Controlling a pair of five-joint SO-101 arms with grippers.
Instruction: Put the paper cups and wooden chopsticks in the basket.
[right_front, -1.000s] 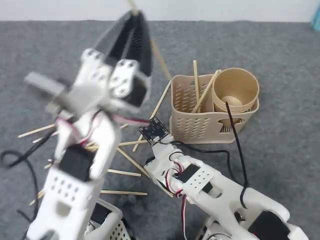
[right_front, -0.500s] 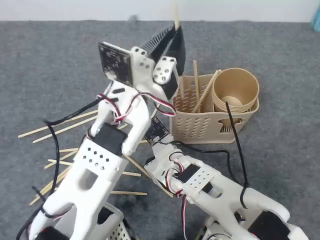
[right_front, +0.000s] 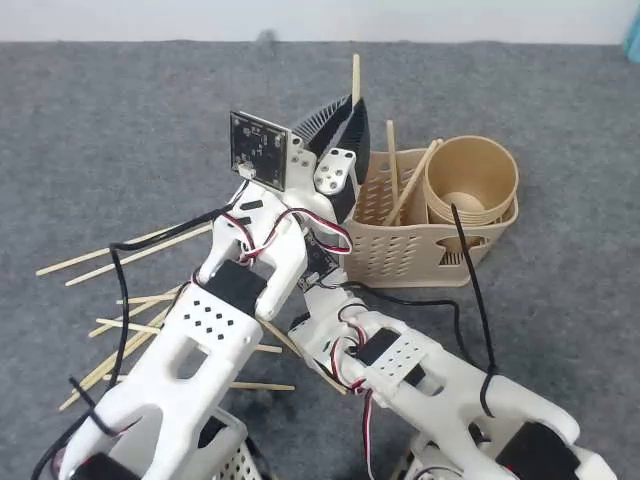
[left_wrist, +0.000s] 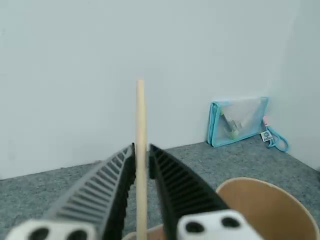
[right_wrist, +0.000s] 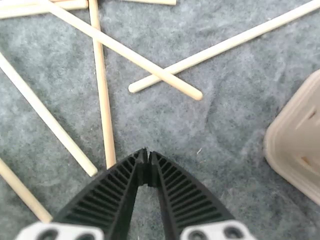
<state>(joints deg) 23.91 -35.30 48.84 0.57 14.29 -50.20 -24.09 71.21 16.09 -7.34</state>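
Note:
My left gripper (right_front: 345, 110) hangs above the left end of the beige basket (right_front: 400, 255), shut on a wooden chopstick (right_front: 355, 70) that stands upright. The left wrist view has that chopstick (left_wrist: 140, 125) pinched between the black fingers (left_wrist: 115, 175), with a paper cup (left_wrist: 265, 210) below. Stacked paper cups (right_front: 472, 178) fill the basket's right half, and a few chopsticks (right_front: 392, 160) lean in its left half. Several loose chopsticks (right_front: 130, 250) lie on the grey mat at the left. My right gripper (right_wrist: 148, 152) is shut and holds nothing, low over crossed chopsticks (right_wrist: 120, 47).
A white perforated part of my left arm sits at the near edge. A black cable (right_front: 470, 260) runs over the beige basket's front. The basket's corner (right_wrist: 300, 145) lies close to my right gripper. A blue pouch (left_wrist: 237, 120) leans on the far wall.
My left arm has swung right with the chopstick, from over the mat to above the basket's left end. The right arm has stayed put.

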